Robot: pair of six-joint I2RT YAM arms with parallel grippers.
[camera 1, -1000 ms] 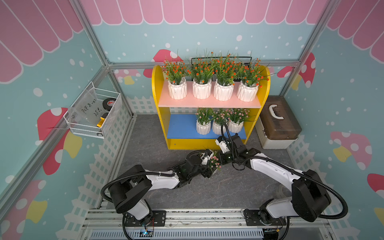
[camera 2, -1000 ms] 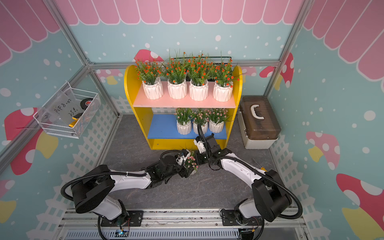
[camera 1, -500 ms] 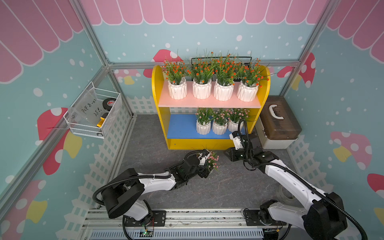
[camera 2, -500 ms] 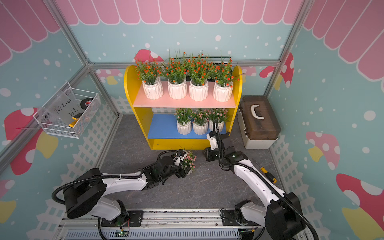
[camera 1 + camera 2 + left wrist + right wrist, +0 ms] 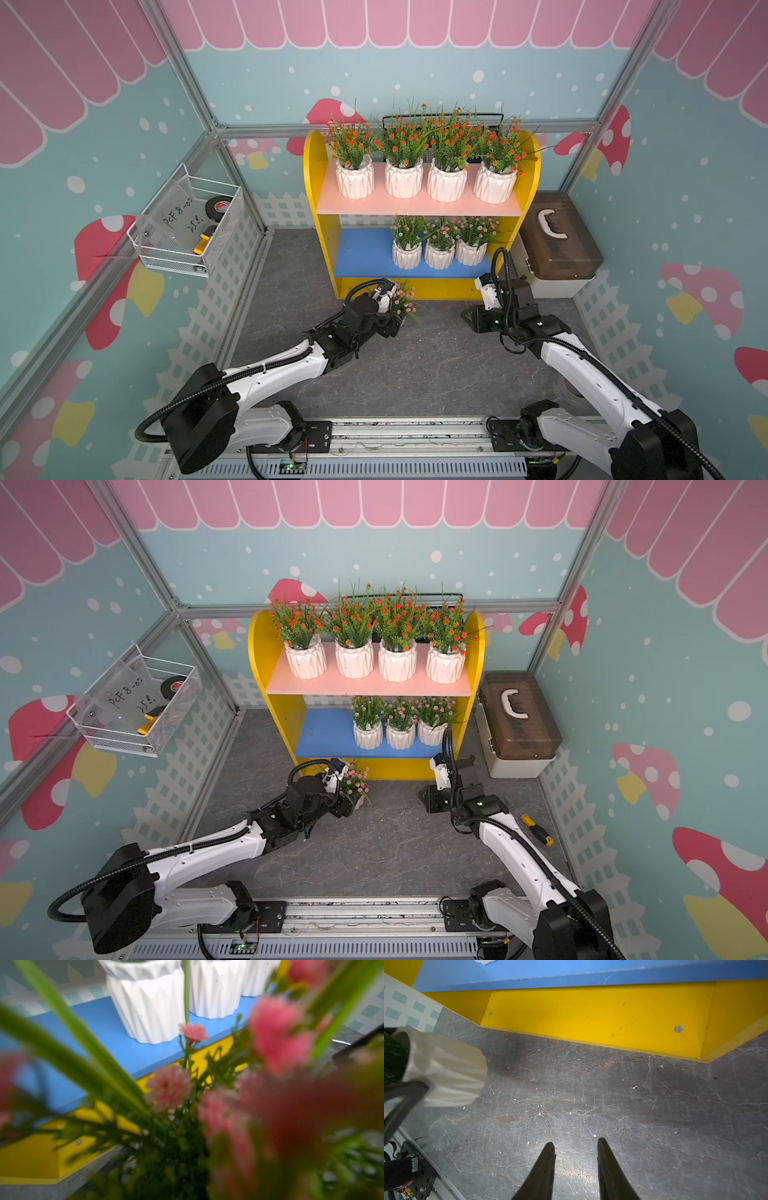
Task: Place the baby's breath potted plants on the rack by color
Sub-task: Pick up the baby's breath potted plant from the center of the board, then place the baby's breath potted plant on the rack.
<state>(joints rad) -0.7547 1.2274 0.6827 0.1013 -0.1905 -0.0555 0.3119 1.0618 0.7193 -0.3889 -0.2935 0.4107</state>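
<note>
The left gripper (image 5: 390, 318) is clamped on the white pot of the last pink plant (image 5: 405, 297). It holds the plant just in front of the rack (image 5: 316, 199), near the lower front edge and, by the look of the right wrist view, clear of the floor (image 5: 591, 1095) and leaning. The right gripper (image 5: 576, 1142) has its fingers apart with nothing between them and hangs over the floor by the rack's other front corner. Four orange plants (image 5: 424, 166) fill the pink shelf (image 5: 415, 205), and three pink plants (image 5: 438, 249) stand in a row on the blue shelf (image 5: 361, 253), so the step in hand is probably to seat this one beside them. The bare stretch of blue shelf lies on the left arm's side of that row, which suits the approach. To do it well, the pot should first come upright and rise above the shelf's front edge. It should then go in low enough that the sprigs pass under the pink shelf. A small gap to the nearest pot would avoid knocking the row. The fingers should part only once the base sits flat. The right arm is best kept where it is, out of the path.
</note>
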